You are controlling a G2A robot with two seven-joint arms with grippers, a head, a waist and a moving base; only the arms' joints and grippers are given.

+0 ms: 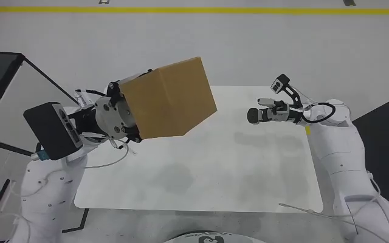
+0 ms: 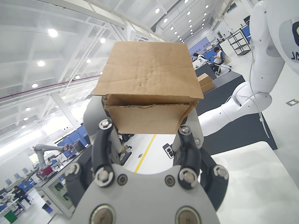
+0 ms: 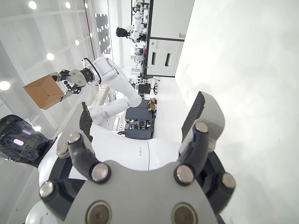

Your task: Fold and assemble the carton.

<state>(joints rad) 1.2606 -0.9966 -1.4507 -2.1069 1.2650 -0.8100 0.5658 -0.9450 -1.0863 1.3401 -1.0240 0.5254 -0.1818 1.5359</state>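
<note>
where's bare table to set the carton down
The table is bare across its middle and near edge, between the carton and the open right gripper. Tight only at the far left corner, under the carton in the left gripper.

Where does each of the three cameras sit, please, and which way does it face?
Top view: above the robot, looking down at the white table; the left tool holds the carton aloft, and the right tool hangs apart from it.
Left wrist view: on the left wrist, aimed upward at the ceiling; the left tool grips the carton's near end.
Right wrist view: on the right wrist, facing across toward the left tool and carton; the open right tool is in front.
Shared: all three show the carton in the left tool.
</note>
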